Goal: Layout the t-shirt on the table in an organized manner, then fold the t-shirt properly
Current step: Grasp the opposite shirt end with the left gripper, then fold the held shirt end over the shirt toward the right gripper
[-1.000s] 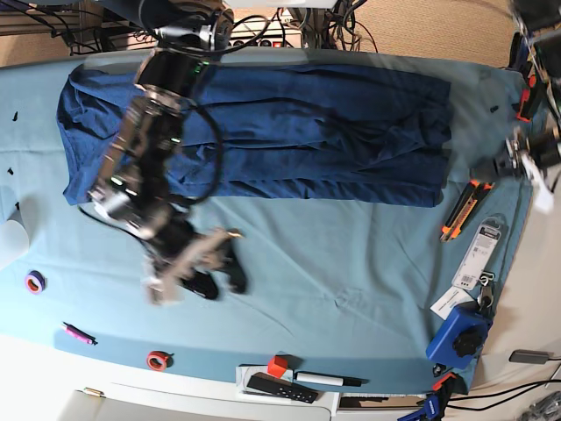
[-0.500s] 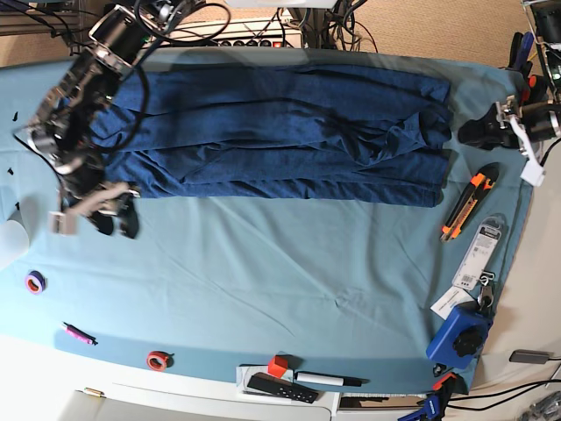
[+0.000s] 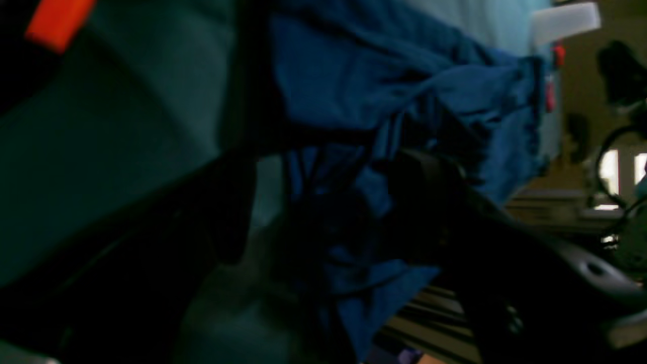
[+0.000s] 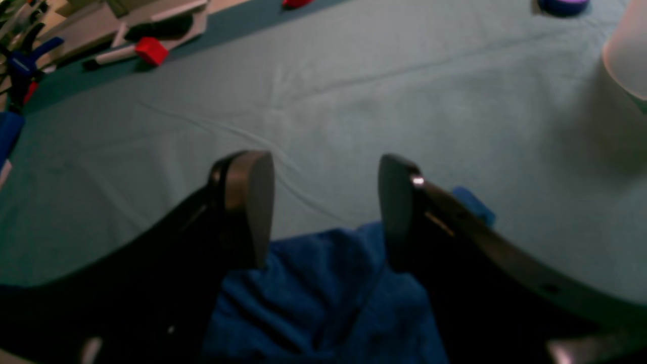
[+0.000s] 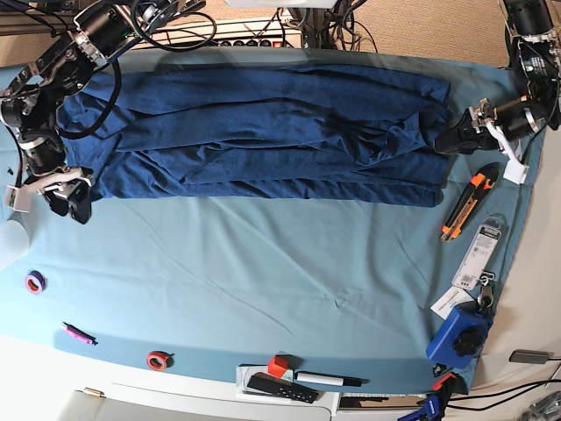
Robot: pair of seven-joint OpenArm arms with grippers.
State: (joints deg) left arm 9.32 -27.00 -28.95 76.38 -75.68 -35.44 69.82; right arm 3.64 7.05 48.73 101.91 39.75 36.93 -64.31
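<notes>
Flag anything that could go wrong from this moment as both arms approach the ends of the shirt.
1. The right gripper stands open over only a corner of the t-shirt; it may pinch the table cloth too.
2. The shirt lies in several long folded layers, so either grasp may catch just the top one.
3. The orange utility knife lies near the left gripper; a dragged hem or arm could sweep it.

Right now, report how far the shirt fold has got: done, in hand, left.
Done: the t-shirt lies as a long, narrow, layered band along the far side of the table. In hand: nothing is gripped; the right hand hangs open at one end of the band, the left hand open at the other. Left: the band is wrinkled and full length, so the crosswise folds likely remain.
</notes>
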